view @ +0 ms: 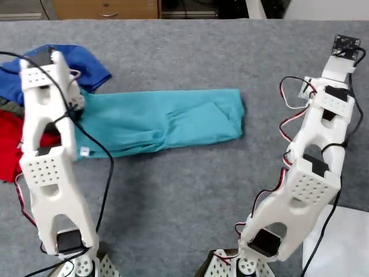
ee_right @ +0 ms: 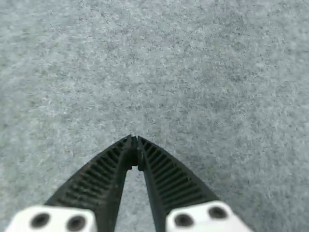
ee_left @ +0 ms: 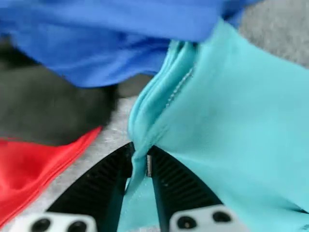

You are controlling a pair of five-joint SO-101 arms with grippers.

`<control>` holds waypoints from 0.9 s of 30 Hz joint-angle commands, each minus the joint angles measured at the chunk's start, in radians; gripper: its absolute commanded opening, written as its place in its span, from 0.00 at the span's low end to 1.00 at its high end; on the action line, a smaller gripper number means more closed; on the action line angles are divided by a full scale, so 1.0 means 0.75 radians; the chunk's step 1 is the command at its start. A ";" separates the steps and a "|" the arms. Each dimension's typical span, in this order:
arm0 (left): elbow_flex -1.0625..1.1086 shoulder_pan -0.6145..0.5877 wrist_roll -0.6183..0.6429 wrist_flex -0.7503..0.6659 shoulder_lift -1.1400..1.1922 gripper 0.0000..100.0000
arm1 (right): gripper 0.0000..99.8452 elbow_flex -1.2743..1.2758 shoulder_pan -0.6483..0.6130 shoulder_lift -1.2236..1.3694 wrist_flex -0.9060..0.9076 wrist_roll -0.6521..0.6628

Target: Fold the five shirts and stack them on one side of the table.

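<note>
A teal shirt (view: pixel 167 121) lies folded into a long strip across the middle of the grey table. My left gripper (ee_left: pixel 140 162) is shut on a bunched edge of the teal shirt (ee_left: pixel 227 116) at its left end. In the high view the left arm (view: pixel 49 86) stands over that end. A blue shirt (view: pixel 69 63) lies crumpled at the far left, with a red shirt (view: pixel 11 144) and a dark shirt (ee_left: pixel 43 111) beside it. My right gripper (ee_right: pixel 134 145) is shut on nothing, over bare table at the right, where the right arm (view: pixel 323 127) stands.
The grey carpet-like table (view: pixel 190 190) has free room in the middle front and on the right. A white sheet (view: pixel 346 242) lies at the front right corner. Wooden furniture (view: pixel 104 8) stands behind the far edge.
</note>
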 commanded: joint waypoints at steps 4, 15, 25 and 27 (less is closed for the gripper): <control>-0.143 0.096 -0.010 0.037 -0.024 0.02 | 0.01 -0.069 0.019 -0.005 -0.014 -0.014; -0.462 0.673 0.147 0.037 -0.024 0.02 | 0.01 -0.069 0.017 -0.005 -0.016 -0.014; -0.722 1.070 0.383 0.000 -0.009 0.02 | 0.01 -0.069 0.017 -0.005 -0.023 -0.012; -0.722 1.113 0.383 -0.049 -0.009 0.02 | 0.01 -0.069 0.017 -0.005 -0.023 -0.012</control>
